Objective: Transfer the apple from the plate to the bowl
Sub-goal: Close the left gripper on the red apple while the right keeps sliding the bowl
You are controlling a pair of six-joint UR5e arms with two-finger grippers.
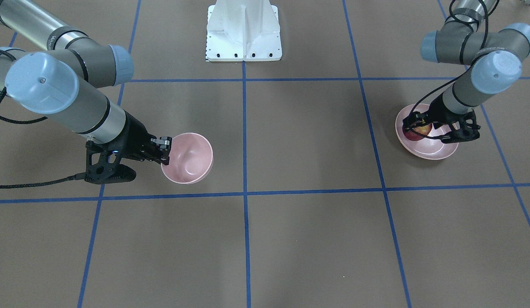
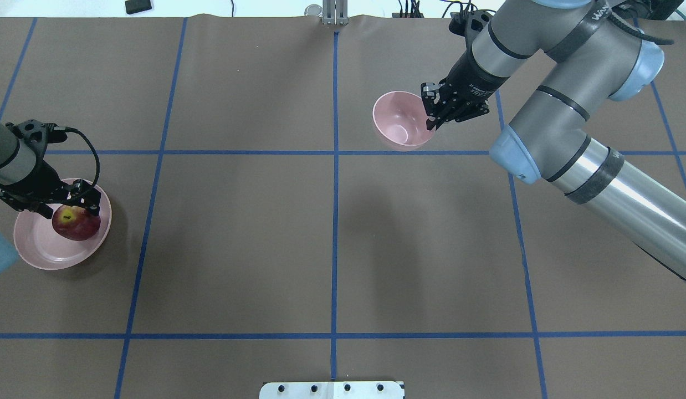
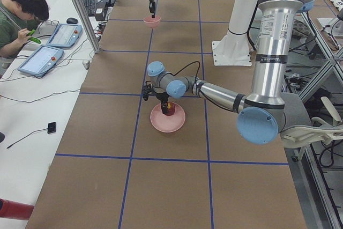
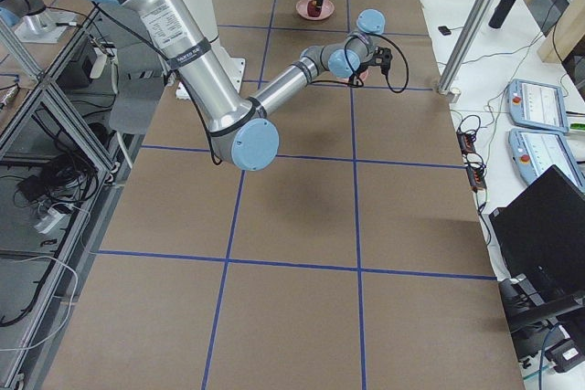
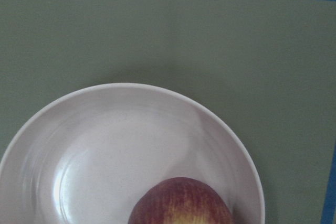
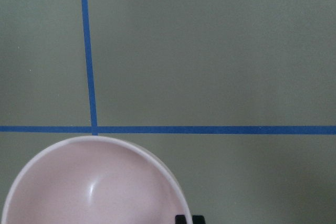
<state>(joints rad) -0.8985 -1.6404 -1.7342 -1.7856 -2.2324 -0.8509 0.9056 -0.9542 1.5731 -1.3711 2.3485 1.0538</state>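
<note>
Tableware: 1 plate (image 2: 41,249), 1 bowl (image 2: 398,119); 1 apple (image 2: 76,223) sits on plate.

Both arms same build: right arm (image 1: 76,107) and left arm (image 1: 462,92) have brushed-silver tubes, dark grey joint housings and pale blue round caps (image 1: 42,83). Nearest cap has one small centre screw. Black bands at the tube ends. Printed labels (image 3: 281,30) on the upright silver tubes. Wrist end all black — camera bracket plus right gripper (image 2: 431,113), left gripper (image 2: 71,209). Black cable (image 1: 34,184) runs off each wrist. Base (image 1: 243,32) — white pedestal, row of dark bolt heads.
</note>
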